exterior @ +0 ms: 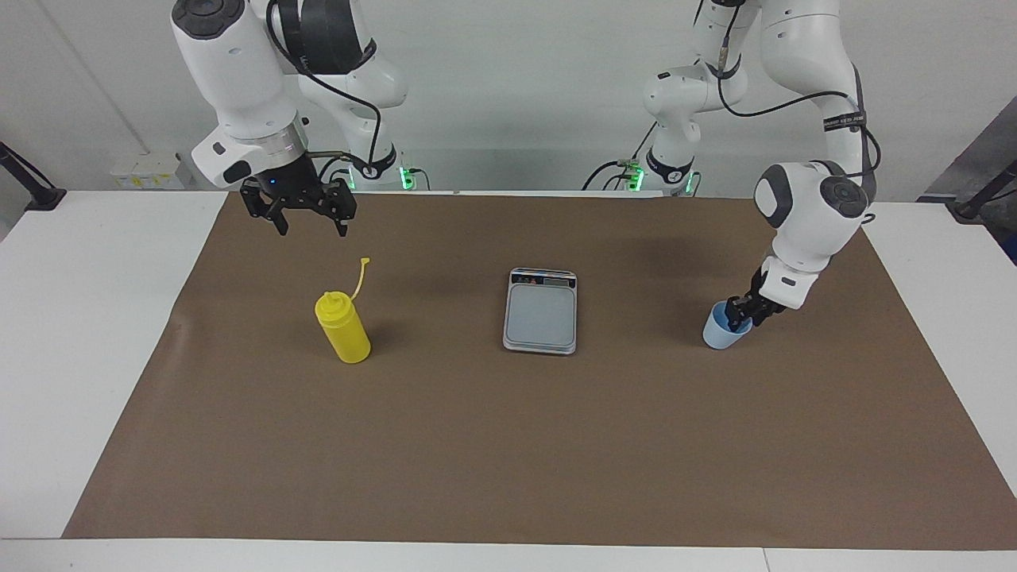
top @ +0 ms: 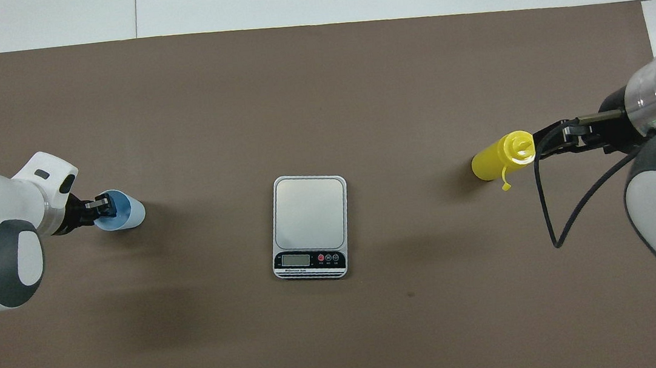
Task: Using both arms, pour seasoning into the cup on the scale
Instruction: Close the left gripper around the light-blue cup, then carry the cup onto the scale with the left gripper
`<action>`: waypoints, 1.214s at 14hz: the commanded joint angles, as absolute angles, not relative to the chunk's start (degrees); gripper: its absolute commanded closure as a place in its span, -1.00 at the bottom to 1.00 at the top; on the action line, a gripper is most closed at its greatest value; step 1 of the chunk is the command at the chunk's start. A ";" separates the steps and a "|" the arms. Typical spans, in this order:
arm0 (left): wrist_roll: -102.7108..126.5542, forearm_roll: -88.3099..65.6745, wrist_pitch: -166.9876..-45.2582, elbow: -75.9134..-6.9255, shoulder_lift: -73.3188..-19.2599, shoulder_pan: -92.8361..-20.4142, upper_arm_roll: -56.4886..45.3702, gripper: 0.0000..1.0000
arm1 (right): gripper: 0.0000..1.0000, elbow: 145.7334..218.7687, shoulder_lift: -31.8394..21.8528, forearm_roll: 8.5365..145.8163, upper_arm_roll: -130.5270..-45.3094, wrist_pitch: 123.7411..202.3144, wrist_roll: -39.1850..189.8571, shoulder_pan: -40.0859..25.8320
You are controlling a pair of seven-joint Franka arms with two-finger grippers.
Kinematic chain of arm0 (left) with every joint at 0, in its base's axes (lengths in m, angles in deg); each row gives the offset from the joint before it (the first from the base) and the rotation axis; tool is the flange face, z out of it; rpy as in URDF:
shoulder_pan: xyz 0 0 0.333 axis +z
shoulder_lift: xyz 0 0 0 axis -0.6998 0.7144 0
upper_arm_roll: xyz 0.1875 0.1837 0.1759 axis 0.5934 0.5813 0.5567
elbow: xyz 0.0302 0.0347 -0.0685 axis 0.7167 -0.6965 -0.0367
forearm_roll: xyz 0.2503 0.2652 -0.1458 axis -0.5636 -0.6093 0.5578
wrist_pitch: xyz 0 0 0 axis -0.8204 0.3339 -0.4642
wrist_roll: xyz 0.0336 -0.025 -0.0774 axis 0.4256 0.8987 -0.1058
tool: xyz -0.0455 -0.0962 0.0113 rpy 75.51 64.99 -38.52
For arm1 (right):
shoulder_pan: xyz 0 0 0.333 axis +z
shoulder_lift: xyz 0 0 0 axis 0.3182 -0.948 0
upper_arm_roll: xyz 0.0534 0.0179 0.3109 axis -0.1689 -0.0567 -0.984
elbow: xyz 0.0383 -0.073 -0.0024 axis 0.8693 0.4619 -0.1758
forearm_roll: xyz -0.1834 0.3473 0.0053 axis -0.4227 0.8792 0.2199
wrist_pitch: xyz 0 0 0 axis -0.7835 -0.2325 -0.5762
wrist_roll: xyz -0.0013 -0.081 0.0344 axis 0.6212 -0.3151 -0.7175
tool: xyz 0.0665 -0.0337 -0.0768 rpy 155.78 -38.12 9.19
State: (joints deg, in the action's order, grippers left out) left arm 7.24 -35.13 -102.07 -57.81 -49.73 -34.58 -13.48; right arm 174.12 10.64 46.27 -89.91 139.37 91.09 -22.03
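two white jointed arms [exterior: 238, 71] here, dark grey joint caps, black cables looping along them, black fingers [exterior: 280, 222], green lights glowing at the bases.

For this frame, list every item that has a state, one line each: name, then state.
seasoning bottle: upright on the mat, cap off and hanging by its strap, not held.
cup: upright on the mat, off the scale, one finger inside its rim.
scale: flat, nothing on it.
left gripper: down at the cup's rim, closing on it.
right gripper: open, raised over the mat, waiting.
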 commanded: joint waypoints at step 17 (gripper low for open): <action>18.35 -35.05 -76.37 -34.88 -51.69 -49.75 -14.75 1.00 | -1.00 173.78 11.23 46.06 -90.12 140.88 91.16 -22.68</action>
